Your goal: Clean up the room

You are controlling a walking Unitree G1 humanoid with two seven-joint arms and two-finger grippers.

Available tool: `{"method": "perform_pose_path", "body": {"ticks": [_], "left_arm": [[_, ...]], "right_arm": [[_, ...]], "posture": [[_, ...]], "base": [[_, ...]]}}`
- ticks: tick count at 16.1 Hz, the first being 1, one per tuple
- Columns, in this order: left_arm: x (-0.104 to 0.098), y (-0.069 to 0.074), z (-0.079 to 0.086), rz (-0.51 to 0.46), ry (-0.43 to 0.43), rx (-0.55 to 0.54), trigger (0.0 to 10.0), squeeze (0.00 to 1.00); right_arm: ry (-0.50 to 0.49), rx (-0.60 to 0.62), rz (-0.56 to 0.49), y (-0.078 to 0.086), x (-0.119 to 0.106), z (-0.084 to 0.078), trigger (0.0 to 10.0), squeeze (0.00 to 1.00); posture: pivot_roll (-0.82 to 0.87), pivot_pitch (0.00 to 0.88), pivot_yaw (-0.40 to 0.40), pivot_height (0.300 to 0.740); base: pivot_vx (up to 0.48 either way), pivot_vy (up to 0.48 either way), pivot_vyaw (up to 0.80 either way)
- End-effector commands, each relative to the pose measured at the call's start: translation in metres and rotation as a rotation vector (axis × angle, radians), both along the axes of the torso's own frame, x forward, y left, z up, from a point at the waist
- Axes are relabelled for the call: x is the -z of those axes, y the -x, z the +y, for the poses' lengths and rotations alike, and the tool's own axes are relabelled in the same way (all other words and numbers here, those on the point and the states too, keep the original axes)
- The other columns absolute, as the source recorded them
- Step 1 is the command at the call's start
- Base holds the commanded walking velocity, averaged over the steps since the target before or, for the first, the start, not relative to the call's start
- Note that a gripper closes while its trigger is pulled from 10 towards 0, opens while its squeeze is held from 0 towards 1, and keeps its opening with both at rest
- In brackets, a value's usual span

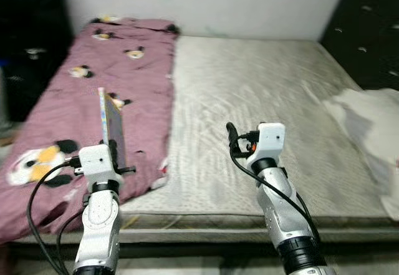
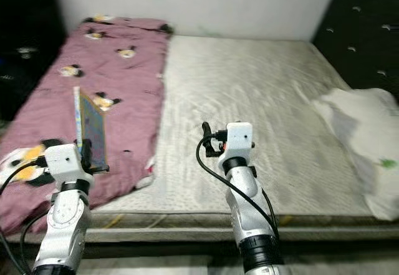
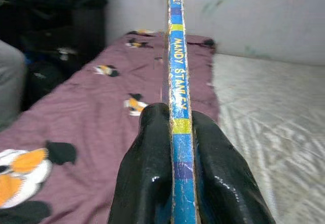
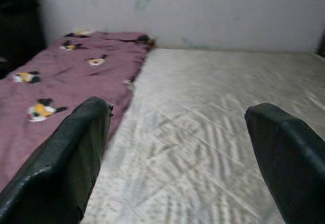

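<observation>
1. A bare grey-white quilted mattress point(image 1: 262, 119) fills the room ahead of you, pushed against a pale wall point(image 1: 206, 0). A mauve blanket printed with black, white and orange cartoon animals point(image 1: 93, 100) covers its left strip. A white pillow point(image 1: 374, 138) lies at the right edge.
2. Your left gripper point(image 3: 175, 148) is clamped on a thin blue paperback book point(image 1: 112, 125). Both black fingers point(image 3: 144, 173) press flat against its covers. The book stands upright, spine towards the wrist camera, above the near end of the blanket.
3. The book is slim, its spine blue with yellow and purple bands and yellow lettering. The spine edges look worn and frayed. The cover looks busy and multicoloured, too blurred to read.
4. Your right gripper point(image 4: 177, 148) hovers over the middle of the mattress, fingers wide apart, holding nothing.
5. Judged step: carrying the book off the bed to wherever it belongs. No shelf or box is in sight, so turn to find one before you lower anything.
6. Handling advice: the grip sits near the book's lower end, so the tall part can swing. Keep the wrist level and move slowly. A thin paperback bends easily; don't squeeze harder.
7. The white pillow probably needs tidying afterwards; the free right gripper is nearest it.
</observation>
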State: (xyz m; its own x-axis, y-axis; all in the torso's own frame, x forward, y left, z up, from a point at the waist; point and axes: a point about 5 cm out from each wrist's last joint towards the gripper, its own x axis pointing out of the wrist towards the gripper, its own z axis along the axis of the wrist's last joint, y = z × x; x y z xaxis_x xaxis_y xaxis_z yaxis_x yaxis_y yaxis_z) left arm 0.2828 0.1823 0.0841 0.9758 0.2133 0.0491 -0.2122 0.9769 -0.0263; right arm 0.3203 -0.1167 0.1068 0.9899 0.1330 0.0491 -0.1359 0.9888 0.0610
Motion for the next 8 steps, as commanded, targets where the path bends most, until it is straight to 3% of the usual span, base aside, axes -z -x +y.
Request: {"method": "perform_pose_path", "body": {"ticks": [1, 8], "left_arm": [[-0.0080, -0.0053, -0.0035, -0.032, -0.005, 0.011, 10.0, 0.00], [-0.0112, -0.0086, -0.0107, -0.030, 0.010, 0.068, 10.0, 0.00]], "right_arm": [[0.010, -0.004, 0.009, -0.0002, 0.0012, -0.0006, 10.0, 0.00], [0.025, -0.006, 0.002, -0.0021, -0.0013, -0.0005, 10.0, 0.00]], "posture": [[0.04, 0.000, -0.066, 0.740], [0.03, 0.000, -0.062, 0.740]], "base": [[0.000, 0.000, 0.00], [0.000, 0.000, 0.00]]}}
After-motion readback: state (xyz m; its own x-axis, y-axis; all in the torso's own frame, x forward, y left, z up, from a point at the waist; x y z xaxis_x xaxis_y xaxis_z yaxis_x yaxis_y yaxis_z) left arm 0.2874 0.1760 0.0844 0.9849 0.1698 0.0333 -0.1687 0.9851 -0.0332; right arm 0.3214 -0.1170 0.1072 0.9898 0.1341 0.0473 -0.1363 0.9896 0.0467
